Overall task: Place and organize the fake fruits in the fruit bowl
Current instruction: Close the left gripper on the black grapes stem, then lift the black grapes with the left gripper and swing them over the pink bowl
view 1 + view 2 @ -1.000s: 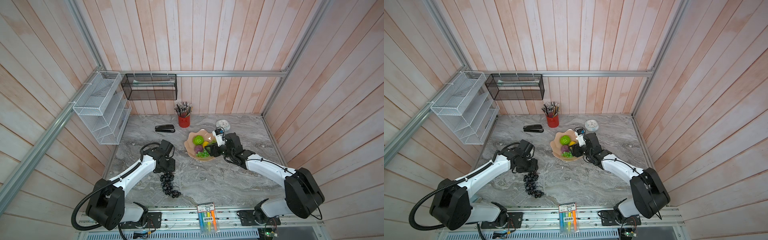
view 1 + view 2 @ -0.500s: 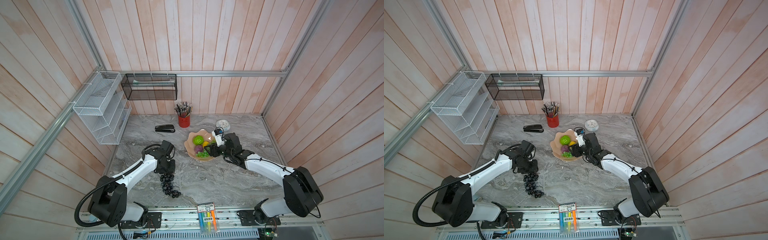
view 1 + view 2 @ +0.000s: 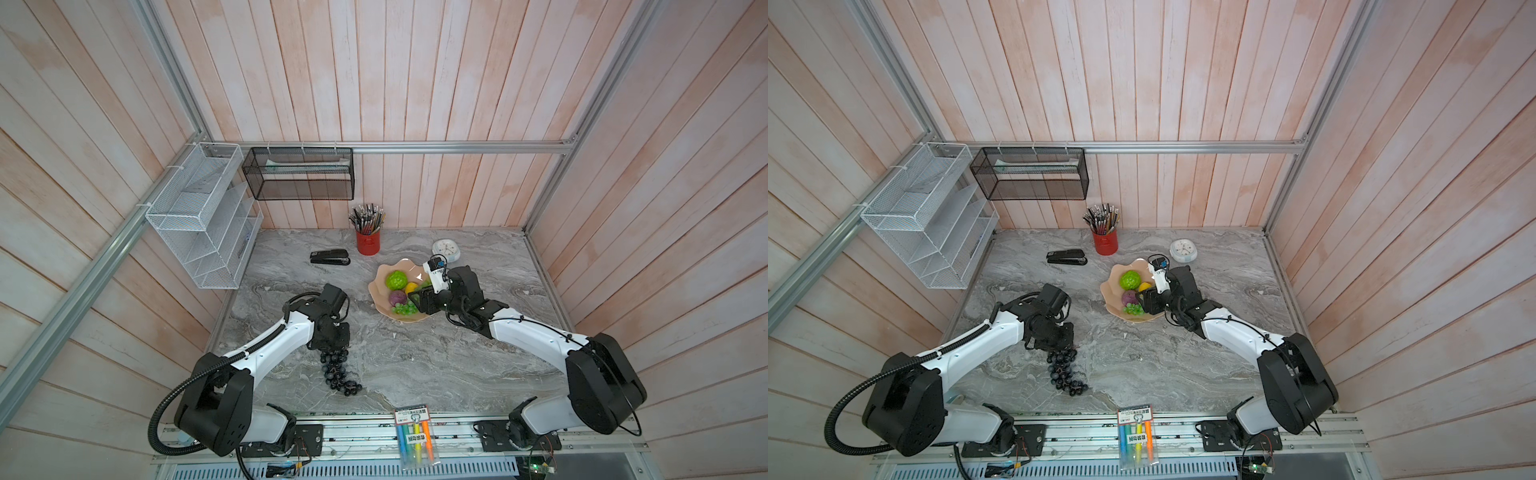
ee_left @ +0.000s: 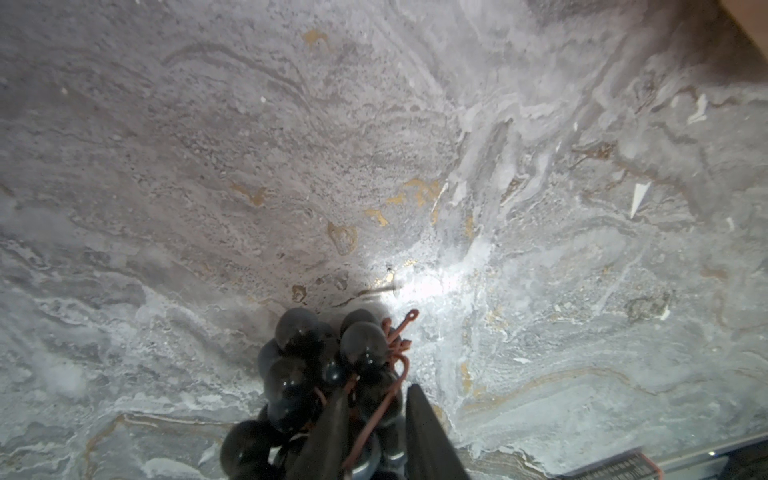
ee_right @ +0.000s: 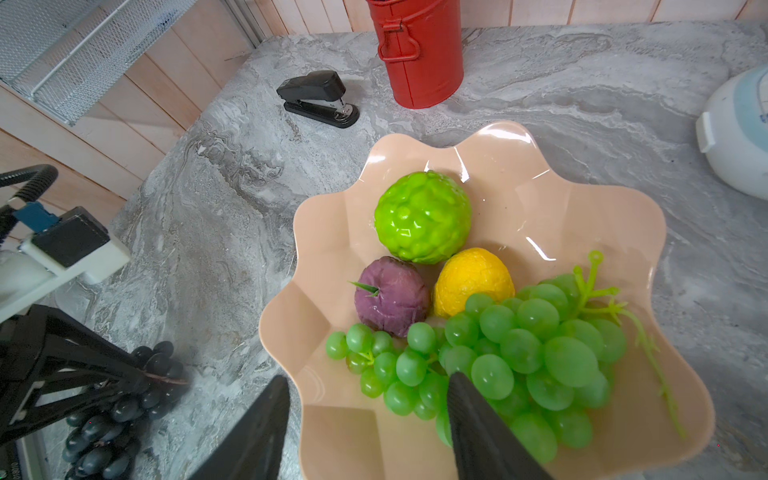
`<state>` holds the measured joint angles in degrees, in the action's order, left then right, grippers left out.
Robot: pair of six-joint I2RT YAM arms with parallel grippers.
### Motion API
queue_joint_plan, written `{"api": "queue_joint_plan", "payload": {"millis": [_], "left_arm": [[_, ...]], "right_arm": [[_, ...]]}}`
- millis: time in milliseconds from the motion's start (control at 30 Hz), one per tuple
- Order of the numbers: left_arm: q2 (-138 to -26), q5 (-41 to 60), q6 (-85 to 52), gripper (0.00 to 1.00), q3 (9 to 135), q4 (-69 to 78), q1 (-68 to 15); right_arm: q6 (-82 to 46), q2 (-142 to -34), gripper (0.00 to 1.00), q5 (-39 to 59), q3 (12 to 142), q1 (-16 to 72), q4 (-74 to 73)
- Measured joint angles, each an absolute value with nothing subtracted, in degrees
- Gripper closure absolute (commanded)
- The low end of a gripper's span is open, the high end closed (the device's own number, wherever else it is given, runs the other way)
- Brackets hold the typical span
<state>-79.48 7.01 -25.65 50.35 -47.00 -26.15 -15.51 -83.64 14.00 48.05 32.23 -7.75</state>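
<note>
The salmon-pink fruit bowl (image 3: pixel 412 269) (image 3: pixel 1134 266) (image 5: pixel 540 199) holds a bumpy lime-green ball (image 3: pixel 396 280) (image 5: pixel 423 217), a small yellow fruit (image 3: pixel 411 286) (image 5: pixel 471 280), a round purple fruit (image 3: pixel 397 297) (image 5: pixel 390 299) and a green grape bunch (image 3: pixel 404 308) (image 5: pixel 532 345). My right gripper (image 3: pixel 415 301) (image 5: pixel 369 380) is open astride the bowl's near rim, one finger over the green grapes and one outside. A dark grape bunch (image 3: pixel 338 370) (image 3: pixel 1064 370) (image 4: pixel 299 374) lies on the marble. My left gripper (image 3: pixel 336 345) (image 4: pixel 376 415) is shut on its stem end.
A red pencil cup (image 3: pixel 368 245), a black stapler (image 3: pixel 330 257) and a white clock (image 3: pixel 445 249) stand behind the bowl. A marker packet (image 3: pixel 415 432) lies at the front edge. A white wire rack (image 3: pixel 199 220) and a black mesh basket (image 3: pixel 299 174) hang on the walls.
My left gripper has come down onto the top of the dark grape bunch and its jaws have narrowed around the stem. The right gripper has hardly moved.
</note>
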Motion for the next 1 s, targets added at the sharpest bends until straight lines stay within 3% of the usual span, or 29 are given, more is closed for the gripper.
{"api": "queue_joint_plan", "payload": {"millis": [300,800,1000], "left_arm": [[-75.59,5.74,-26.28,1.0,50.06,-45.3,-26.15],[-65.08,10.44,-25.67,1.0,52.82,-45.39,-26.5],[-63.94,14.22,-24.91,1.0,58.94,-45.01,-30.52]], "right_arm": [[-16.36,-83.64,0.4,14.0,48.03,32.4,-7.77],[-14.98,-80.9,0.4,12.14,48.18,32.6,-5.69],[-14.98,-80.29,0.4,11.64,48.18,32.6,-5.74]]}}
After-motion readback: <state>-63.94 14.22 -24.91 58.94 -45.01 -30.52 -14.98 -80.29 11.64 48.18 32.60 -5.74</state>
